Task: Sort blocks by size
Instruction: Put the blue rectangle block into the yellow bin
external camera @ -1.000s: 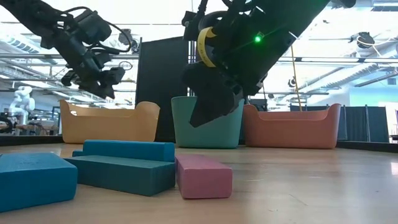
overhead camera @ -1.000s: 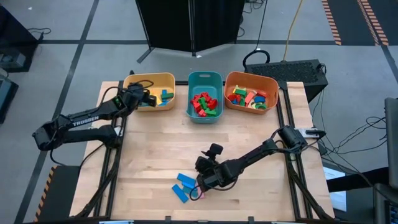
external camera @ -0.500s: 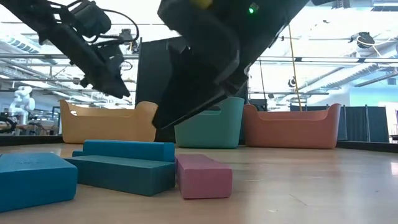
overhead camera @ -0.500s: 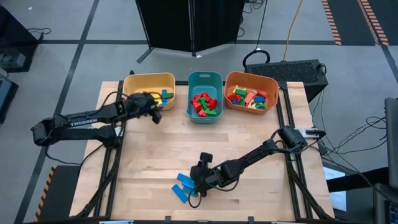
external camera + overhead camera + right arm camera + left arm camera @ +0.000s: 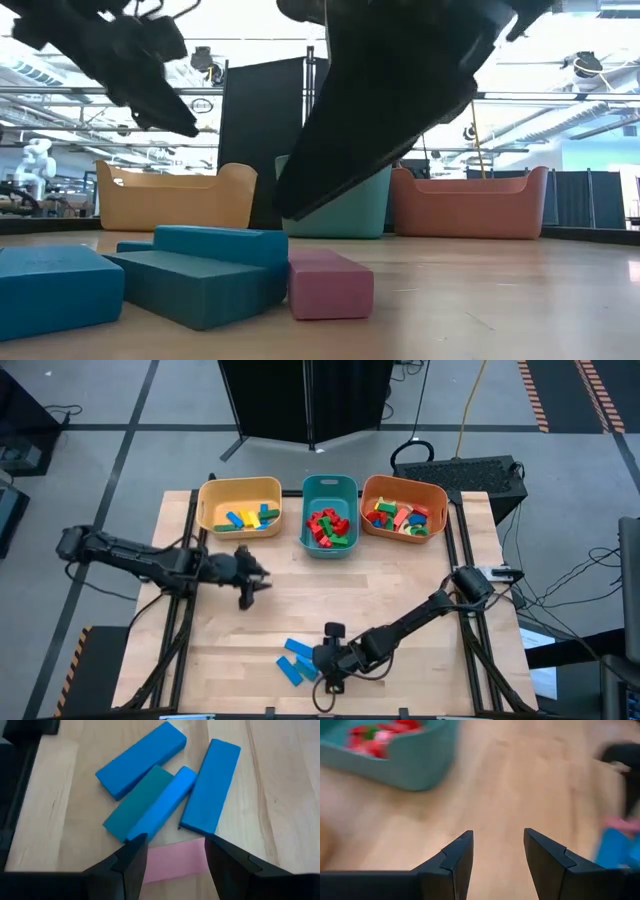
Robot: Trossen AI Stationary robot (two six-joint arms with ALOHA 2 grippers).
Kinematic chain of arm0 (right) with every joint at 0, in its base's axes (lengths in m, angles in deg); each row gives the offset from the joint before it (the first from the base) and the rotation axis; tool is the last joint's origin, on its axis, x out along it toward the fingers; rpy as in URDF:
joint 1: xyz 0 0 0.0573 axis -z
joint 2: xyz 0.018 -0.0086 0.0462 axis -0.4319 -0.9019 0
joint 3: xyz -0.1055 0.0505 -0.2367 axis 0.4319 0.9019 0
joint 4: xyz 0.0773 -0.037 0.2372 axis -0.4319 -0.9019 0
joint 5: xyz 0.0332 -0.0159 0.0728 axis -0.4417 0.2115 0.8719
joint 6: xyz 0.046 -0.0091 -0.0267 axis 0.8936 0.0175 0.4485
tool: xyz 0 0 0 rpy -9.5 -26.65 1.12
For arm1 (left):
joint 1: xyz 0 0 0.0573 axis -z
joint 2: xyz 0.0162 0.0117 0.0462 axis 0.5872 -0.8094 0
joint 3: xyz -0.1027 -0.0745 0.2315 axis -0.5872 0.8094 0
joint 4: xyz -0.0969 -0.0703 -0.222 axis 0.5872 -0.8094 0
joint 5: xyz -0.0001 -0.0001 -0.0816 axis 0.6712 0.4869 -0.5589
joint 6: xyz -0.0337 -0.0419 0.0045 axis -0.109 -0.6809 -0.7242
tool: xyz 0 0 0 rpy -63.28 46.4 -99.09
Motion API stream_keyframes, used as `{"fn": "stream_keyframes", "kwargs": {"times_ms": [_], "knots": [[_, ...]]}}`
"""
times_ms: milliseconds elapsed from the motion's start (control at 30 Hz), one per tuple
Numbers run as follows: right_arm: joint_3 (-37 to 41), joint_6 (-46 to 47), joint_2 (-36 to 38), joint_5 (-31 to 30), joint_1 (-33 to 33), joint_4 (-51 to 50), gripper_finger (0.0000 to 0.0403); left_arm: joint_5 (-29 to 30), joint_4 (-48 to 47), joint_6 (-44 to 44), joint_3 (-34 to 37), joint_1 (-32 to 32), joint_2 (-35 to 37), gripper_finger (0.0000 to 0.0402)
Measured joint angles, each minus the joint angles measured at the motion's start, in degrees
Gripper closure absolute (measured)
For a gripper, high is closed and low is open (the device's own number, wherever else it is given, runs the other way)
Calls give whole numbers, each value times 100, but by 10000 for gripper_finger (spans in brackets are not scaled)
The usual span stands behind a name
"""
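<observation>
Right end effector: we are seeing the right end effector (image 5: 322,667) hanging low over the near part of the worktop (image 5: 400,590), right above the loose blocks; its two fingers (image 5: 131,862) are standing apart with nothing between them, released, straddling the pink block (image 5: 172,861) without visibly gripping it.

Left end effector: we are seeing the left end effector (image 5: 257,582) hovering over bare wood on the left half of the worktop, in front of the bins; its fingers (image 5: 457,860) are spread apart and carrying nothing.

Loose blocks: we are counting four blue blocks (image 5: 165,802) lying flat in a cluster near the front edge, with the pink block lying just beside them. In the right wrist view a darker teal-blue bar (image 5: 137,812) is lying touching a lighter blue bar (image 5: 165,802), one long blue bar (image 5: 141,759) is lying apart at an angle, and another (image 5: 210,785) is lying on the other side. In the low view the pink block (image 5: 330,285) is sitting against the stacked blue ones (image 5: 200,275).

Yellow bin: we are seeing the yellow bin (image 5: 239,486) at the far left, holding a few blue, yellow and green pieces (image 5: 248,518).

Teal bin: we are seeing the teal bin (image 5: 330,482) in the middle, holding red and green pieces (image 5: 328,528).

Orange bin: we are seeing the orange bin (image 5: 404,484) at the far right, holding mixed-colour pieces (image 5: 400,518).
</observation>
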Motion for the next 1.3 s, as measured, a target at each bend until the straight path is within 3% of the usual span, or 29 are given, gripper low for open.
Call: {"fn": "stream_keyframes", "kwargs": {"times_ms": [233, 467, 733, 967, 1233, 1300], "knots": [[0, 59, -50, -20, -21, -132, 218, 645, 385, -190, 0, 1358, -512, 238], [0, 30, -83, -68, 121, 256, 218, 984, 1268, -184, 0, 2076, -1467, 238], [-7, 74, -480, -84, 222, 473, 218, 996, 1860, -184, 4, 2474, -2322, 238], [2, -39, -487, -680, 271, 434, 221, 996, 2053, -185, 4, 2547, -2675, 238], [2, -245, -485, -663, 446, 446, 301, 1053, 2187, -137, 4, 2551, -2700, 238], [2, -260, -485, -680, 472, 452, 301, 1055, 2214, -142, 4, 2551, -2700, 238]]}}
